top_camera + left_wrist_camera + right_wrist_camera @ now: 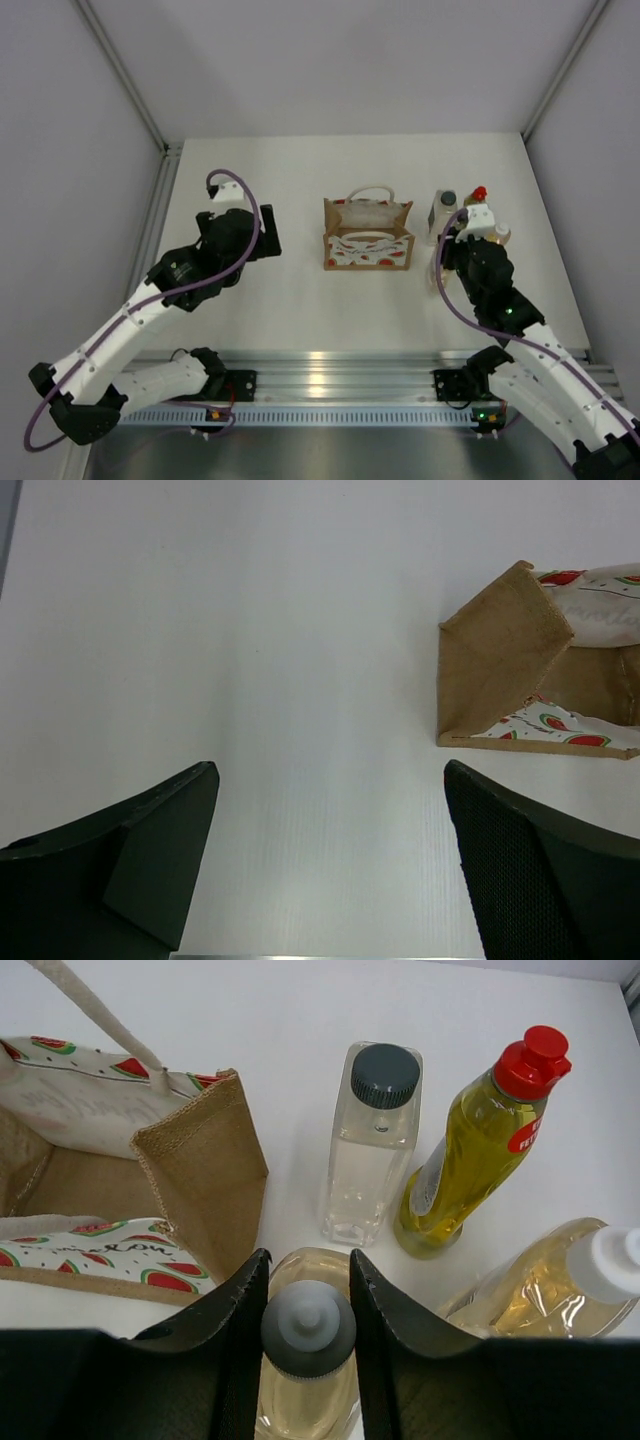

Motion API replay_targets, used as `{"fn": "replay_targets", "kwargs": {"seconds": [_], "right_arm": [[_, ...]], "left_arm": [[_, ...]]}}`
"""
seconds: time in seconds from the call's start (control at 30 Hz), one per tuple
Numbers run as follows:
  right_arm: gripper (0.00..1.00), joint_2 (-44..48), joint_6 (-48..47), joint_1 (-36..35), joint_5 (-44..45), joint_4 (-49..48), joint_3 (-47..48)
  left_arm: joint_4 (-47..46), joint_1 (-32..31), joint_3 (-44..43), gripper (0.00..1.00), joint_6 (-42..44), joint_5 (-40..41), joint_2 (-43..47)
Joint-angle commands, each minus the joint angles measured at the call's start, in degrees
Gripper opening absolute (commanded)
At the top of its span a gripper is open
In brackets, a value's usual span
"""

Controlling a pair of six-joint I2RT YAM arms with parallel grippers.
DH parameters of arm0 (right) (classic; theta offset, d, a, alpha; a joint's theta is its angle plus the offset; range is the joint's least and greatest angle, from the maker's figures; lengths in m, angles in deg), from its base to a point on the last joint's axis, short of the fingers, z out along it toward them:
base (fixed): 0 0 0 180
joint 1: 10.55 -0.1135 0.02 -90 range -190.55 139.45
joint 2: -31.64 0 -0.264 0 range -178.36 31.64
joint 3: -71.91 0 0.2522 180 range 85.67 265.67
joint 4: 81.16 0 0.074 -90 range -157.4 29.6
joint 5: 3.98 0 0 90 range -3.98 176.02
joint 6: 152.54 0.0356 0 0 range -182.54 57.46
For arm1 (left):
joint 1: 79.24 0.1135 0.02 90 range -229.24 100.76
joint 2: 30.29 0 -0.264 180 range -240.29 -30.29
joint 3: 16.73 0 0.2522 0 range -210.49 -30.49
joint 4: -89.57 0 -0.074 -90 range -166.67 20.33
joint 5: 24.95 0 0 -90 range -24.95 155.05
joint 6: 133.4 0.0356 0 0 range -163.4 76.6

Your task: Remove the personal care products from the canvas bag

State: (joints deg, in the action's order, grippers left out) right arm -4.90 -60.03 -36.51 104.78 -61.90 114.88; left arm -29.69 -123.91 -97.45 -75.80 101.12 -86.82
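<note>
The canvas bag stands open at mid-table; the part of its inside that shows in the right wrist view holds no bottle. To its right stand the clear bottle with a dark grey cap and the yellow bottle with a red cap. One amber bottle with a white cap is at the far right. My right gripper is shut on the other amber bottle, its fingers against the cap, just right of the bag. My left gripper is open and empty, left of the bag.
White walls close the table in at the back and on both sides. In the top view the clear bottle and the yellow bottle stand close behind my right gripper. An aluminium rail runs along the near edge.
</note>
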Motion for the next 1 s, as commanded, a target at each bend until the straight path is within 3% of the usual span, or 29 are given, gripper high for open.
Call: {"fn": "replay_targets", "kwargs": {"seconds": [0.0,0.17,0.43,0.57,0.6,0.63,0.67,0.7,0.83,0.87,0.97], "right_arm": [[0.00,0.15,0.05,1.43,1.27,-14.81,1.64],[0.00,0.85,-0.31,3.27,1.54,-17.10,-1.43],[0.03,-0.82,2.15,8.46,-3.20,-16.57,-3.28],[0.24,-1.08,1.89,8.64,-4.35,-15.52,-4.16],[0.38,-1.26,1.80,8.73,-3.92,-14.82,-4.16],[0.38,-1.26,1.80,8.73,-3.91,-14.81,-4.16],[0.52,-1.17,1.89,8.64,-3.65,-14.29,-4.08],[0.60,-1.08,2.07,8.64,-3.47,-14.03,-3.81],[0.77,-0.47,2.86,8.73,-3.12,-11.13,-1.97],[0.99,-0.03,3.21,8.73,-3.12,-10.16,-1.44],[0.99,0.50,4.17,8.64,-2.42,-5.51,2.24]], "left_arm": [[3.46,0.10,-1.68,0.98,-1.08,4.09,3.09],[3.91,0.10,0.42,0.98,0.85,0.93,7.04],[4.09,0.10,4.82,0.98,1.91,3.92,9.51],[4.08,0.37,6.66,0.98,-0.64,6.46,10.12],[4.08,1.06,7.36,0.98,-0.90,5.94,10.74],[4.08,1.07,7.37,0.98,-0.91,6.02,10.74],[4.08,1.16,7.46,0.98,-0.99,6.02,11.00],[4.00,1.33,7.63,0.98,-1.08,6.11,11.18],[4.00,3.61,7.81,0.98,-1.96,6.20,11.88],[4.08,4.66,7.81,0.98,-2.22,5.50,11.88],[3.03,11.60,7.90,0.98,-1.36,2.35,11.80]]}}
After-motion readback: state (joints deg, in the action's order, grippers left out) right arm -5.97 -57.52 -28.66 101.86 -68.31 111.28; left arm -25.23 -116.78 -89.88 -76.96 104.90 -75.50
